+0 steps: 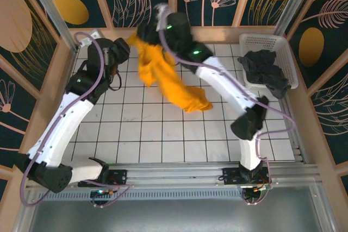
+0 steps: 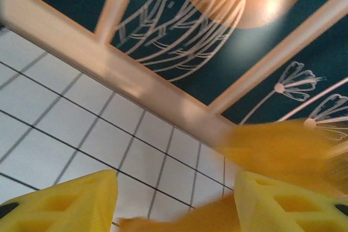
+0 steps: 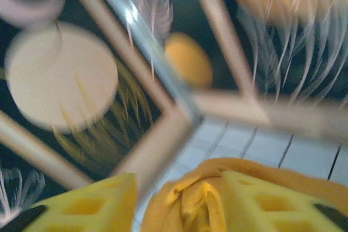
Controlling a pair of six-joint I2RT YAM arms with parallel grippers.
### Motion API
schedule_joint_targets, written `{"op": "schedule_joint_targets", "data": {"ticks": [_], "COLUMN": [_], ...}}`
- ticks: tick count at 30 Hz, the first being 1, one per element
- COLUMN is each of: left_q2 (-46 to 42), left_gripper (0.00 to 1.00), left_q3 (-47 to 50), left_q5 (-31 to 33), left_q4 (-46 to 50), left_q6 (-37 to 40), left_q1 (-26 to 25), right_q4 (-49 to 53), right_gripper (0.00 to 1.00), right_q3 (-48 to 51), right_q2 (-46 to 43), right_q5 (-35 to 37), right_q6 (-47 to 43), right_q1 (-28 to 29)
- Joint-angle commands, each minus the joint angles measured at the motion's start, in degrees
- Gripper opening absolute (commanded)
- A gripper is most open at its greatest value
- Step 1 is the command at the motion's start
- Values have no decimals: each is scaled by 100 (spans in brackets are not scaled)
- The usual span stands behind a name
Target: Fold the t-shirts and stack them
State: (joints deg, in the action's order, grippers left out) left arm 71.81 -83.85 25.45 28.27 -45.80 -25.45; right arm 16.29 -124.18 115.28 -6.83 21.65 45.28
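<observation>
Our left gripper [image 2: 176, 191] is open, orange shirt [image 1: 163, 82] brushing one finger. And our right gripper [image 3: 179, 194] stands apart too, that shirt bunched between its fingers. It's draped far-centre; grey shirt [image 1: 266, 71] sits in the far-right basket [image 1: 260, 38].

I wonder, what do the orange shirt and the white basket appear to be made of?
Orange shirt: soft matte cloth, probably a cotton knit; it hangs in limp folds. Basket: seemingly rigid white plastic; its walls are an even moulded lattice.
</observation>
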Motion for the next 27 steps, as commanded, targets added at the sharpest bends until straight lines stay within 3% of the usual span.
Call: {"op": "schedule_joint_targets", "data": {"ticks": [1,5,9,12,16,20,24,27], "left_q2": [-41,-44,176,41,-146,92,281,597], "left_gripper": [61,61,66,64,55,49,36,38], "left_q3": [353,919,1477,2215,3235,3792,4284,4217], "left_q5": [350,30,-299,-885,-1554,-1919,-2475,-2535], "left_q4": [806,1221,1785,1566,948,502,-412,-549], "left_q6": [-282,-569,-1043,-1399,-1834,-2108,-2098,-2062], "left_q1": [-4,12,166,670,1240,1550,1982,2016], "right_q4": [798,485,75,-35,-92,46,38,-126], "right_gripper": [54,59,59,59,59,58,58,58], "right_q3": [39,1095,2922,4383,6068,6974,7457,7533], "right_q2": [244,-217,-1045,-1678,-2536,-2983,-3056,-2909], "right_q5": [-578,-471,-197,155,485,554,595,622], "right_q6": [-7,66,41,65,296,486,454,298], "right_q1": [-21,-218,-469,-661,-929,-1064,-1153,-1337]}}
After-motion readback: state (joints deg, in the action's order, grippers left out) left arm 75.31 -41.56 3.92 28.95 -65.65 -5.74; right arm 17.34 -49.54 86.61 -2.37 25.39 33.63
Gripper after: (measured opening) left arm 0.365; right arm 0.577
